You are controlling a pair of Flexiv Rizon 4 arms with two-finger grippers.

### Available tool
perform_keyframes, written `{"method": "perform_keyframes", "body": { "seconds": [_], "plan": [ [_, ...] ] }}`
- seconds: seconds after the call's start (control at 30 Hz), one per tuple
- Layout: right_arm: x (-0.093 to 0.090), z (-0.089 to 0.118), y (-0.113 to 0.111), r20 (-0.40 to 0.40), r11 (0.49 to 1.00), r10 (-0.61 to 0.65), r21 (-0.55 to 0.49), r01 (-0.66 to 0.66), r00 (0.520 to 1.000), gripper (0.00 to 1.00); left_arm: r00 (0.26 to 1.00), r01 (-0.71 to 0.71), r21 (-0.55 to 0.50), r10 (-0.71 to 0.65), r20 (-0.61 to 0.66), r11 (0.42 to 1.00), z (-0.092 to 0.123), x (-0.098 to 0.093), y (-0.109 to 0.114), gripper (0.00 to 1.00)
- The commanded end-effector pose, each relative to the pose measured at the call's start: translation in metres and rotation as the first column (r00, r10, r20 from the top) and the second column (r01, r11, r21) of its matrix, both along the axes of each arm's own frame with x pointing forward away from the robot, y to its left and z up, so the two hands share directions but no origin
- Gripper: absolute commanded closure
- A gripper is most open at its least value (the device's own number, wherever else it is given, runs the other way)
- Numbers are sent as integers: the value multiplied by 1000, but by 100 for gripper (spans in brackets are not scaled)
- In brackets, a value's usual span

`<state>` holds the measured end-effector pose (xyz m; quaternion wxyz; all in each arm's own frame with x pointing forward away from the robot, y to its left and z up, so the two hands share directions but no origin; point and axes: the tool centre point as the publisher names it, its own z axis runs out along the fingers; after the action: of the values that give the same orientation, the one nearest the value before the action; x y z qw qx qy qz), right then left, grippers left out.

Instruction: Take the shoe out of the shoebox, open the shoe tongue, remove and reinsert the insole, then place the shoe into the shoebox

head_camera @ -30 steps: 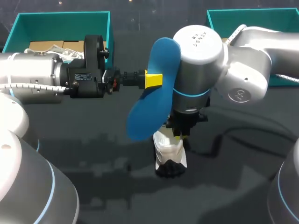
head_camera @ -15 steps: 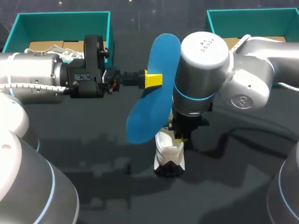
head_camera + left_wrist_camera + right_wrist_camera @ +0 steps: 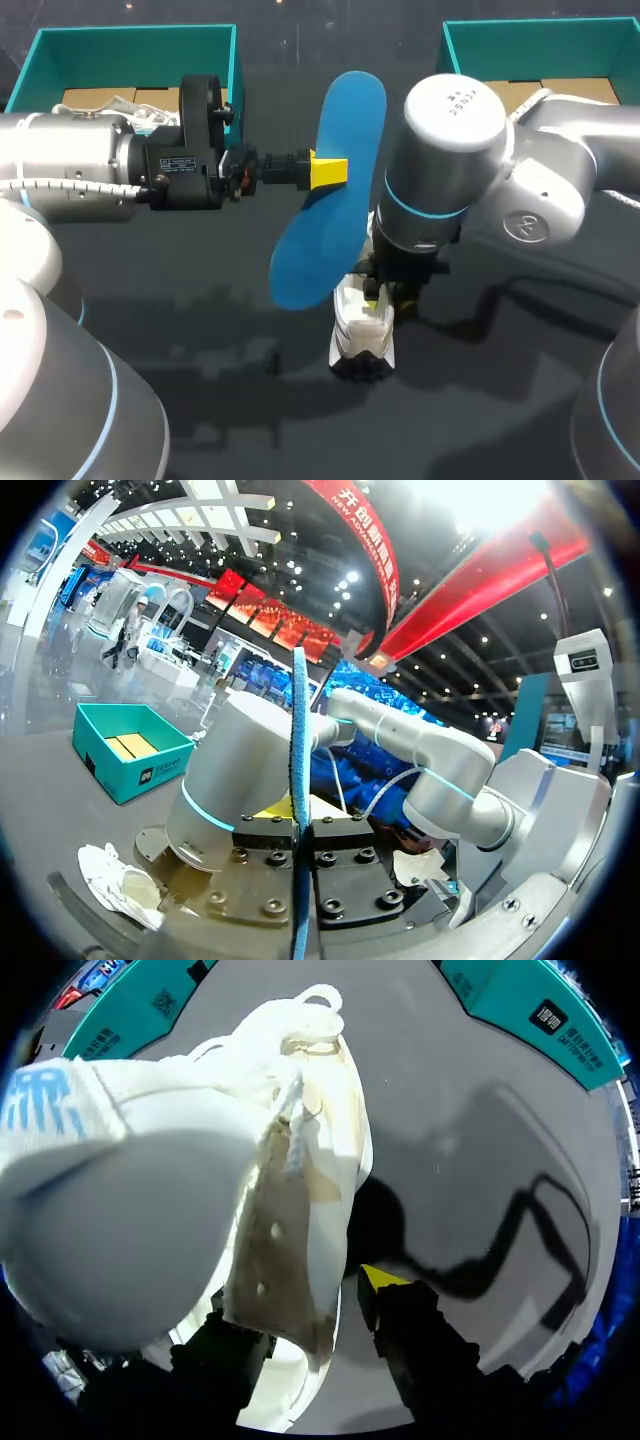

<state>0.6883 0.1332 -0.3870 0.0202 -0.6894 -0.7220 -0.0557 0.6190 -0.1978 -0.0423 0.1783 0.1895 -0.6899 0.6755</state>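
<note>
Shoe [image 3: 362,328] lengthwise toward the robot, dark end nearest, right claw [image 3: 386,298] open around its side.

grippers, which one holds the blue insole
The left gripper, its fingers pinching the insole; the right gripper is letting go of the white shoe.

Head view: we look down from high behind on the dark table [image 3: 200,330], our left arm [image 3: 80,170] and right arm [image 3: 450,150] entering over its side edges. Left wrist view: level, edge-on to the blue insole [image 3: 298,740], right arm close beyond. Right wrist view: pressed close over the white shoe [image 3: 150,1210]. Head view shares all three.
</note>
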Motion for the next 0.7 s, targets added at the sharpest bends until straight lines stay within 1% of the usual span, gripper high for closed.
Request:
{"method": "perform_keyframes", "body": {
  "seconds": [0.03, 0.2, 0.23, 0.27, 0.3, 0.7],
  "plan": [
    [-8, 17, -11, 19, 1000, 5, 29, -5, 1000, 0, 1000, -2, -2, 2, 0, 1000, -1, -1, -1, 100],
    [-12, 45, -20, 49, 993, 55, 105, -60, 997, 0, 1000, -2, -2, 2, 0, 1000, -1, -1, -1, 100],
    [-12, 52, -23, 66, 987, 83, 134, -91, 994, 0, 1000, -2, -2, 2, 0, 1000, -1, -1, -1, 100],
    [-10, 59, -28, 58, 974, 138, 173, -146, 989, 0, 1000, -2, -2, 2, 0, 1000, -1, -1, -1, 100],
    [-8, 65, -31, 63, 963, 186, 187, -195, 981, 0, 1000, -2, -2, 2, 0, 1000, -1, -1, -1, 100],
    [-8, 65, -31, 63, 963, 186, 187, -195, 981, 0, 1000, -2, -2, 2, 0, 1000, -1, -1, -1, 100]
  ]
}}
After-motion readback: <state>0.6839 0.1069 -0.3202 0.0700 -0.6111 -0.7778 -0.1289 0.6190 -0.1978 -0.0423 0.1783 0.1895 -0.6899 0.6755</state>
